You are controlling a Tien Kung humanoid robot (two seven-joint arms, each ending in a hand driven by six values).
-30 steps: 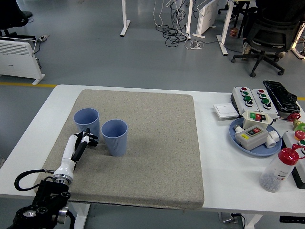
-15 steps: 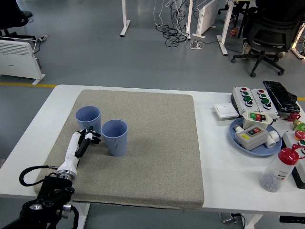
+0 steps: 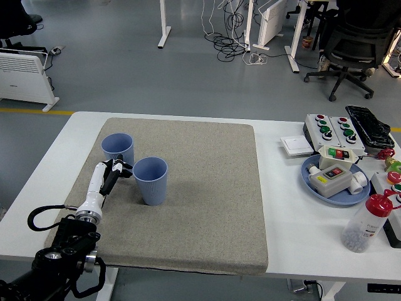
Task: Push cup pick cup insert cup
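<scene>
Left hand (image 3: 116,170) touching rear cup (image 3: 118,148).

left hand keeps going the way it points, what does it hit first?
Probably the far blue cup: the left hand points up the mat at its base, fingertips close by. The near blue cup sits just to the right; depth is unclear.

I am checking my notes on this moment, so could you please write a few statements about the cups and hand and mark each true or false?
1. Two blue cups stand upright on the mat. True: a far cup and a near cup.
2. One cup sits inside the other. False: they stand apart, side by side.
3. The left hand is at the far cup's near side. True.
4. The left hand holds the near cup in the air. False: both cups rest on the mat.
5. The blue plate lies on the mat. False: it sits on the bare table, right of the mat.
</scene>
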